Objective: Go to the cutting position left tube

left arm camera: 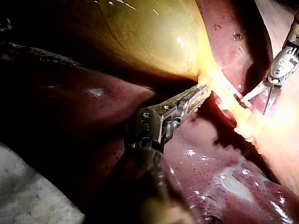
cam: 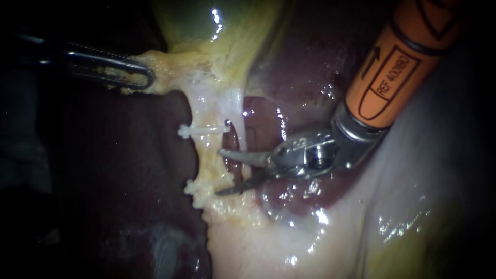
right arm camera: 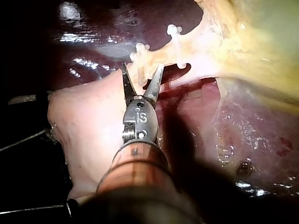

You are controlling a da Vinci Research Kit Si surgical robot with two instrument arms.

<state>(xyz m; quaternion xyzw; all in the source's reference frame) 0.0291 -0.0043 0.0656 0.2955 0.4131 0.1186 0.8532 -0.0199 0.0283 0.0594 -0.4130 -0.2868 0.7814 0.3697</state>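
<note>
A pale yellowish tube (cam: 206, 155) runs down from the gallbladder (cam: 206, 20), which shows its neck. One white clip (cam: 199, 130) crosses the tube high up and two more white clips sit close together lower. My right instrument (cam: 218, 172) comes in on an orange shaft. Its two thin blades stand open, the upper tip at the tube's right edge between the clips, the lower tip over the lower clips. In the right wrist view the blades (right arm camera: 143, 67) spread just short of the tube (right arm camera: 159, 55). My left instrument (cam: 149, 77) is shut on yellowish tissue at the gallbladder's neck, also seen in the left wrist view (left arm camera: 202, 92).
Dark red liver (cam: 129, 170) lies left of the tube and behind the right instrument's blades. Pale wet tissue (cam: 361, 222) fills the lower right. In the left wrist view the gallbladder (left arm camera: 140, 37) bulges beyond the left instrument's jaws.
</note>
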